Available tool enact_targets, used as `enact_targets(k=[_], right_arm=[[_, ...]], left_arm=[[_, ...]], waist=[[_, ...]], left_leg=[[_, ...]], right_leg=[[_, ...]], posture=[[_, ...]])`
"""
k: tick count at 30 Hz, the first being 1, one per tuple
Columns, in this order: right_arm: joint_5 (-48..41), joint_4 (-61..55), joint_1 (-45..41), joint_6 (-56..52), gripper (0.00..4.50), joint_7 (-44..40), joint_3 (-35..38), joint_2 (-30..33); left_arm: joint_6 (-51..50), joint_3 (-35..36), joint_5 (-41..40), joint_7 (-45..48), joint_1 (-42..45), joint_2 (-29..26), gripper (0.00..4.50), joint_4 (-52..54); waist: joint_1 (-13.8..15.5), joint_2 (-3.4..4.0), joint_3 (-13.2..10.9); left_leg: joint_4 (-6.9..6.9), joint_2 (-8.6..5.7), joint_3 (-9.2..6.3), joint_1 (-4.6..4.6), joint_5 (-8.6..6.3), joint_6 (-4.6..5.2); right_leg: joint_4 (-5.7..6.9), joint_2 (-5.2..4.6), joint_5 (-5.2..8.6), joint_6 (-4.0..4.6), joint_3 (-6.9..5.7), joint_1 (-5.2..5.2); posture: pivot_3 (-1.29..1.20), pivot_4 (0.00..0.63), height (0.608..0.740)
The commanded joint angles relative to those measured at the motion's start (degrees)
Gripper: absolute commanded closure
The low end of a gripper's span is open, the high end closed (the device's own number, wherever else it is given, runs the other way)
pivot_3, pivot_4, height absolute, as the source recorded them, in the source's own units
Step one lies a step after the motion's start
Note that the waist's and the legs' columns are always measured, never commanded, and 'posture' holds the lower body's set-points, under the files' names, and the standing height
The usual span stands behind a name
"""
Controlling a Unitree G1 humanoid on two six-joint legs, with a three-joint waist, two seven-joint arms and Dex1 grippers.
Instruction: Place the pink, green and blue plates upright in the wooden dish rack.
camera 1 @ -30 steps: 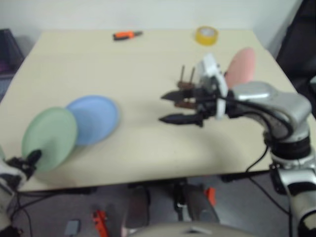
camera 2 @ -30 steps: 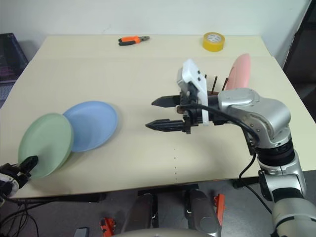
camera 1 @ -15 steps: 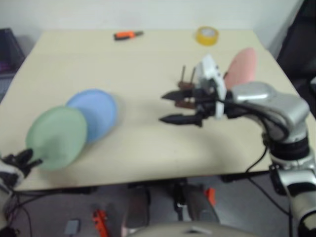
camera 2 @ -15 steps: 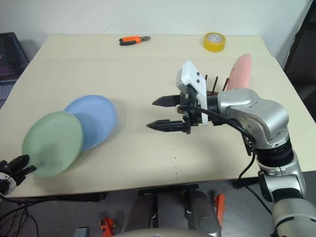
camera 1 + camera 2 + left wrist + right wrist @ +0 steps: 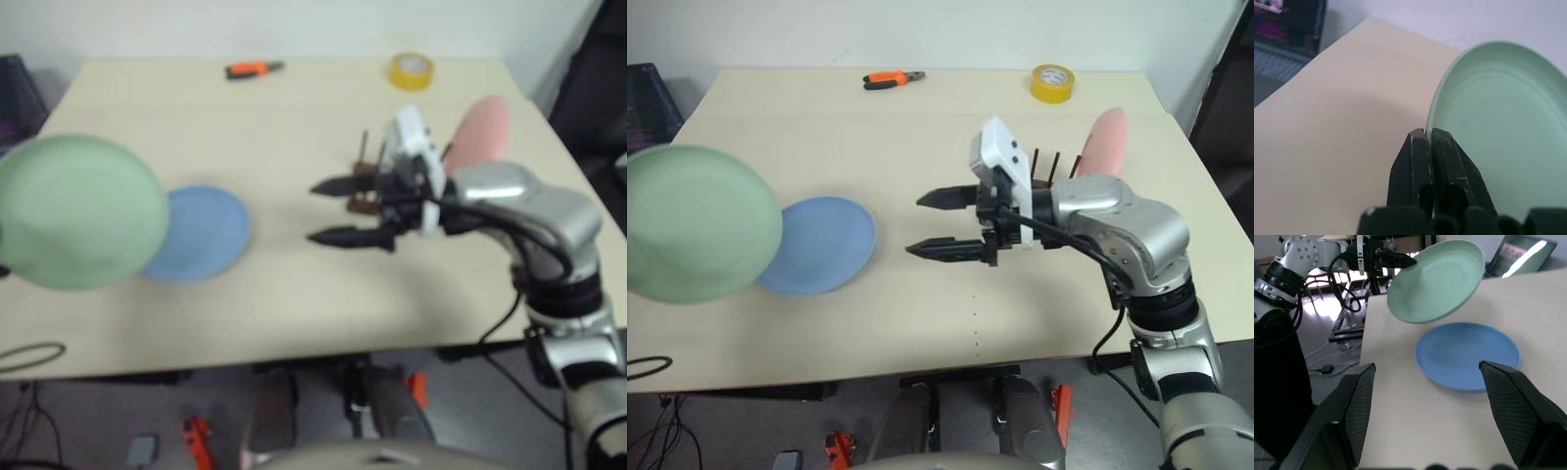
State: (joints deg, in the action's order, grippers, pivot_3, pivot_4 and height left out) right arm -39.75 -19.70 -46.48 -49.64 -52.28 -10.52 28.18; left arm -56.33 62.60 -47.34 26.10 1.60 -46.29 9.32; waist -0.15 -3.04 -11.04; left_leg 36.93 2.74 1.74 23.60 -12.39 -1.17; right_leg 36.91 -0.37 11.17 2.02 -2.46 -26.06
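Left end effector [image 5: 1428, 137] clamped on rim of green plate [image 5: 696, 223], lifted above surface [image 5: 921, 304]. Right end effector [image 5: 933, 224] spread wide and empty, well apart from blue plate [image 5: 819, 245].

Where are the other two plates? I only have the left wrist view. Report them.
Observer: The blue plate lies flat on the table, below and beside the green plate, which is held in the air.
Operator: Now the pink one.
Observer: The pink plate stands on edge at the rack; its base is hidden behind the right arm.
Operator: Give me the right gripper.
Observer: The right gripper hovers open and empty above the table, pointing toward the blue plate.
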Motion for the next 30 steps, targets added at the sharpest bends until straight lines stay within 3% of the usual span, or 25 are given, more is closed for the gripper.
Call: enact_targets(k=[1, 4, 7, 12, 15, 30], right_arm=[[12.37, 2.2, -3.52, 11.93, 0.8, 0.9, -6.92, -0.7], [24.65, 7.76, -5.56, 24.15, 0.8, 2.52, -14.67, -3.64], [32.39, 13.06, -6.9, 32.82, 0.8, 4.51, -19.39, -8.38], [42.54, 21.84, -8.61, 41.14, 0.8, 9.65, -22.32, -13.81], [45.12, 24.74, -8.8, 43.4, 0.8, 11.0, -21.63, -15.87], [50.61, 29.87, -6.35, 44.33, 0.8, 10.19, -21.99, -19.87]], left_arm=[[-3.47, -7.38, -0.65, -5.68, 9.05, -7.53, 4.48, 2.47], [-8.98, -21.34, 3.69, -14.81, 24.08, -11.43, 4.48, -1.29], [-13.07, -34.02, 9.12, -20.96, 38.05, -9.34, 4.48, -6.69], [-17.28, -46.56, 12.76, -19.79, 47.63, -6.01, 4.48, -8.63], [-19.5, -50.28, 13.55, -19.03, 49.99, -3.85, 4.48, -7.82], [-24.86, -53.82, 16.52, -16.55, 58.57, 4.19, 4.48, -8.08]], waist=[[0.13, -0.01, 0.01], [0.6, -0.21, 0.13], [0.19, -0.18, 0.11], [-0.57, -0.23, 0.11], [-1.12, -0.24, 0.11], [-1.43, -0.24, 0.11]], left_leg=[[0.0, 0.01, 0.0, -0.01, 0.0, 0.0], [0.03, -0.1, -0.06, -0.01, 0.01, -0.01], [0.0, -0.07, 0.06, -0.15, 0.02, -0.03], [-0.06, -0.08, 0.17, -0.15, -0.07, -0.33], [0.01, -0.03, 0.14, 0.23, -0.1, -0.7], [0.1, -0.06, 0.1, 0.13, 0.06, -1.07]], right_leg=[[0.01, 0.0, 0.0, 0.0, -0.01, 0.0], [-0.01, 0.07, 0.0, -0.01, -0.2, 0.09], [-0.02, 0.13, -0.18, -0.31, -0.13, 0.26], [-0.02, 0.18, -0.22, -0.4, 0.22, 0.19], [0.06, 0.19, -0.21, -0.39, 0.23, -0.19], [0.22, 0.23, -0.22, -0.4, 0.13, -0.06]], posture=[[0.0, 0.15, 0.74], [0.0, 0.15, 0.74], [0.0, 0.15, 0.74], [0.0, 0.15, 0.74], [0.0, 0.15, 0.74], [0.0, 0.15, 0.74]])
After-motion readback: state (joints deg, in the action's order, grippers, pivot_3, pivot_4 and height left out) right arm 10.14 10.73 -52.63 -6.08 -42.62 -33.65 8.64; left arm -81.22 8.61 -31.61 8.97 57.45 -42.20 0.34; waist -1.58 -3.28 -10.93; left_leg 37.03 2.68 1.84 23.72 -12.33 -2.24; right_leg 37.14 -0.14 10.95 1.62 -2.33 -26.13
